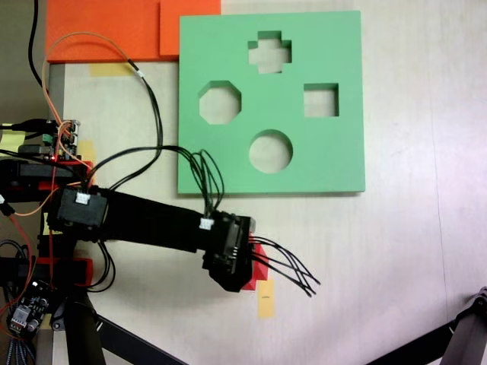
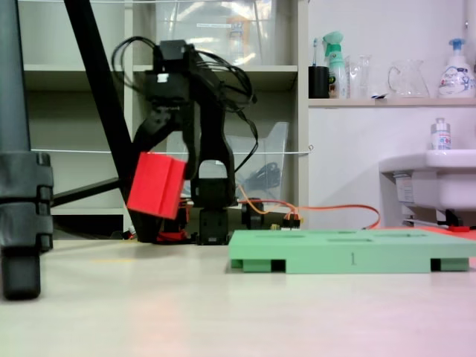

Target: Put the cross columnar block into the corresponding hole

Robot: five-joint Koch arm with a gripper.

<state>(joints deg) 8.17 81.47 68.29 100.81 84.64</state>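
fingers: my gripper (image 2: 158, 172) clamped on the cross columnar block (image 2: 155, 186)
block: red, tilted, hanging from my fingers, lifted clear off the table (image 1: 396, 251)
green board (image 1: 228, 163): flat on table, near my fingers, apart from them
corresponding hole (image 1: 270, 53): plus cutout at the board's edge farthest from my fingers, empty

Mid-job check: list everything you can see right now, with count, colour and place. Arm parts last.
Red cross block: one, held off the table, tilted, left of the board in the side fixed view.
Green foam board: one, flat on the table, four cutouts: plus, octagon, square, circle.
Orange foam sheets: top left in the top-down fixed view.
Yellow tape marks: several, one below the pincer.
Bottles and jug: on the shelf, background.
Arm: black.
Pincer: shut on the block.
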